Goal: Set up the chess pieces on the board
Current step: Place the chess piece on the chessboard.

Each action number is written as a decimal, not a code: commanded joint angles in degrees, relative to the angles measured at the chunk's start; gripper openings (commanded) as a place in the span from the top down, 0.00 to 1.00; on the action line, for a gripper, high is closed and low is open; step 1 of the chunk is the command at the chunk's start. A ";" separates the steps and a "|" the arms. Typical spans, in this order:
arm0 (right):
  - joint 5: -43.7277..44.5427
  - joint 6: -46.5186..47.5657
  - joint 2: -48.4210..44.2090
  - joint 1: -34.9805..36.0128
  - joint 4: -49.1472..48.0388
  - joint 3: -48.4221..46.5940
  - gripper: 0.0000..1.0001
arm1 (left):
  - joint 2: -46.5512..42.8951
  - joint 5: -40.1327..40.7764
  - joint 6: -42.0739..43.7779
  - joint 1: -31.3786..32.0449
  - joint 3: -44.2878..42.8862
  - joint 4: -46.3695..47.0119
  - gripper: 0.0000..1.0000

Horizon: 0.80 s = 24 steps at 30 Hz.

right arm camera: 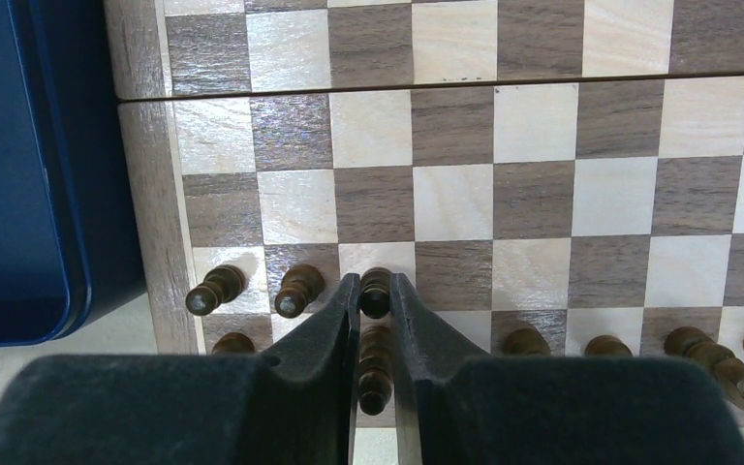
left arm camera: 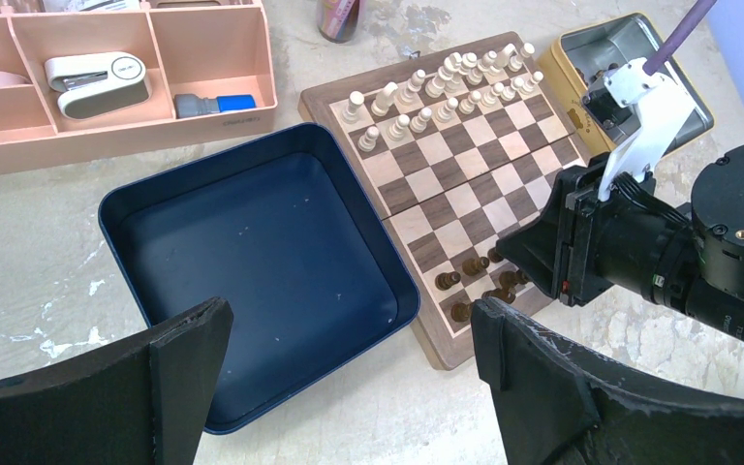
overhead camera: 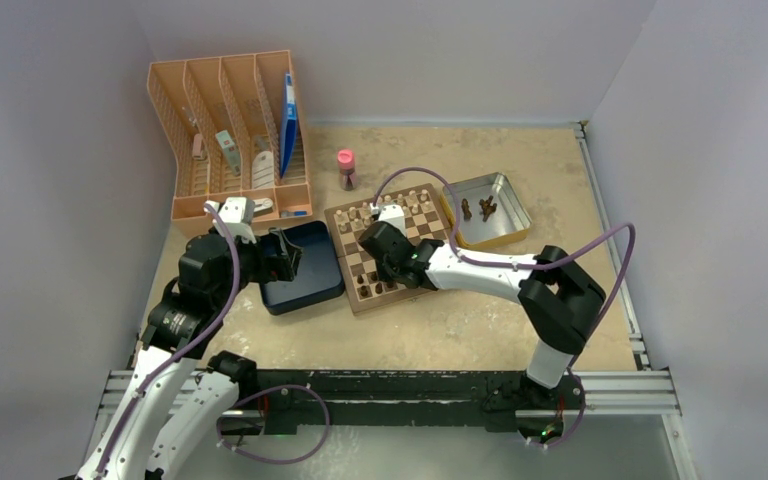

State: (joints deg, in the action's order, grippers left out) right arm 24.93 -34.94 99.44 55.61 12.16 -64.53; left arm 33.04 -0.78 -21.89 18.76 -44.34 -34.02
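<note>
Right gripper (right arm camera: 376,283) pinches a pawn (right arm camera: 375,296) on the board (right arm camera: 533,203): centre it, release, lift straight clear of neighbouring pawns (right arm camera: 298,289); left gripper (left arm camera: 351,308) fingers wide apart.

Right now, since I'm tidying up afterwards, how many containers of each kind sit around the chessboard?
dark blue box: 1
metal tin: 1
peach desk organiser: 1
pink-capped bottle: 1
Total: 4
</note>
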 commanded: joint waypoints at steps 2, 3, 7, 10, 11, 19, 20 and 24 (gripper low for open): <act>0.61 -0.35 -1.11 0.33 -0.64 0.25 0.79 | -0.26 0.60 0.18 -0.40 -0.80 1.59 0.05; 0.46 -0.25 -1.03 0.40 -1.04 0.22 0.78 | -0.27 0.60 0.18 -0.44 -0.76 1.59 0.05; 0.53 -0.25 -0.21 0.33 -1.54 -0.33 0.78 | -0.47 0.66 0.16 -0.40 -0.82 1.59 0.05; 0.22 -0.29 -0.16 0.37 -1.71 -0.50 0.77 | -0.43 0.65 0.09 -0.40 -0.76 1.50 0.05; 0.41 -0.30 -0.31 0.37 -1.66 -0.51 0.76 | -0.39 0.63 0.09 -0.40 -0.80 1.50 0.05; 1.74 0.98 -1.22 0.26 -0.43 -2.71 0.71 | -0.49 0.65 0.09 -0.40 -0.83 1.50 0.05; 3.00 1.62 -1.06 -0.03 -0.70 -3.39 0.70 | -0.51 0.63 0.09 -0.41 -0.84 1.50 0.05; 3.61 3.73 -0.23 -2.47 -0.77 -6.87 0.70 | -0.54 0.60 0.09 -0.40 -0.75 1.63 0.05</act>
State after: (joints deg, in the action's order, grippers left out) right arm 25.63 -33.71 99.48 55.16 12.12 -66.02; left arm 32.97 -0.71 -21.89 18.76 -44.34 -34.02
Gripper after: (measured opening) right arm 0.298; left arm 0.947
